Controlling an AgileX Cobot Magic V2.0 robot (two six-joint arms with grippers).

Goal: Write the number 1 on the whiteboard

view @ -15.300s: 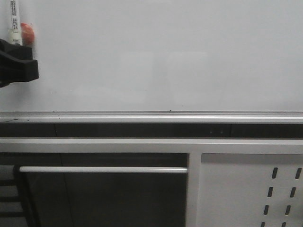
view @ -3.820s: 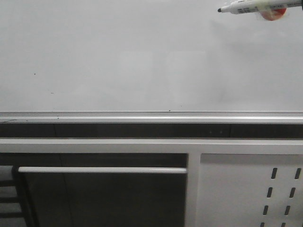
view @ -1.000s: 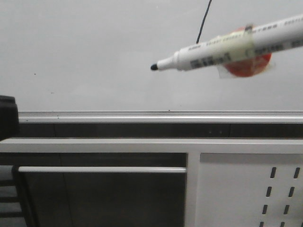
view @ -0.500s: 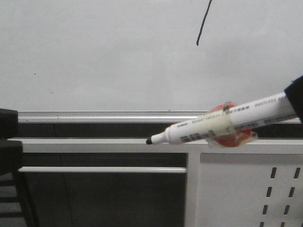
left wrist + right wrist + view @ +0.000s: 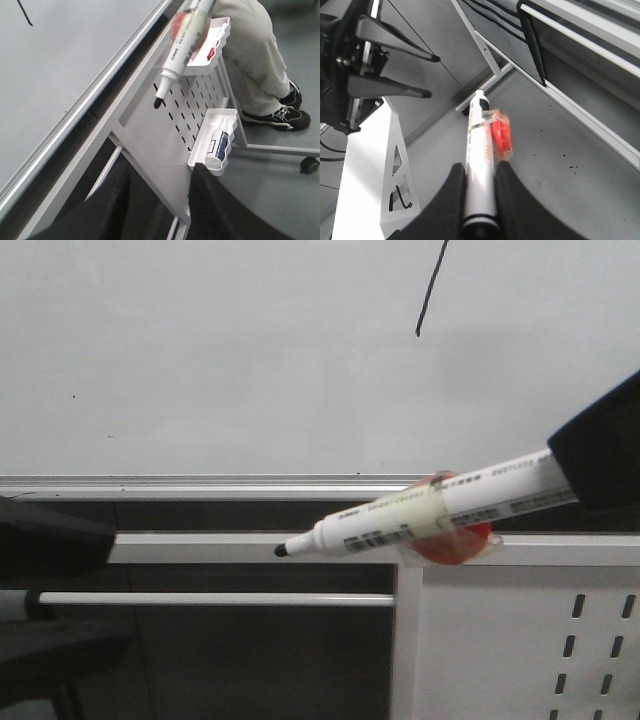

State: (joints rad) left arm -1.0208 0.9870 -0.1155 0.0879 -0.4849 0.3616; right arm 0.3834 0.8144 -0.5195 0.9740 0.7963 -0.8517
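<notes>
One stroke: the number 1 (image 5: 431, 288) is seen as a thin black slanted line high on the whiteboard (image 5: 220, 370), running off the top of the front view; its lower end is visible, its top is cut off.
Stroke in the left wrist view: a short black piece of the number 1 (image 5: 24, 12) is caught at the edge, on the whiteboard (image 5: 65, 65).
Right claw: the right claw (image 5: 479, 195) is pressed together on the marker pen (image 5: 420, 518), pinched at its rear end between the two fingers (image 5: 451, 197).
Pen axis: the long axis is held nearly level in the front view, the uncapped black tip pointing toward the robot's left and a little down.
Key relation: the pen tip is well below the silver edge rail (image 5: 200, 486), apart from the board; the stroke lies up and to the right of the tip.
Left claw: the left claw (image 5: 157, 182) is spread and holds nothing; it is near the pen tip but not touching it.
Nearer arm: the right, judged by the pen in its grip.
Writing: small black print runs along the pen barrel, too blurred to read; an orange-red tag is taped on.
Task state: judged done, the stroke being drawn.
</notes>
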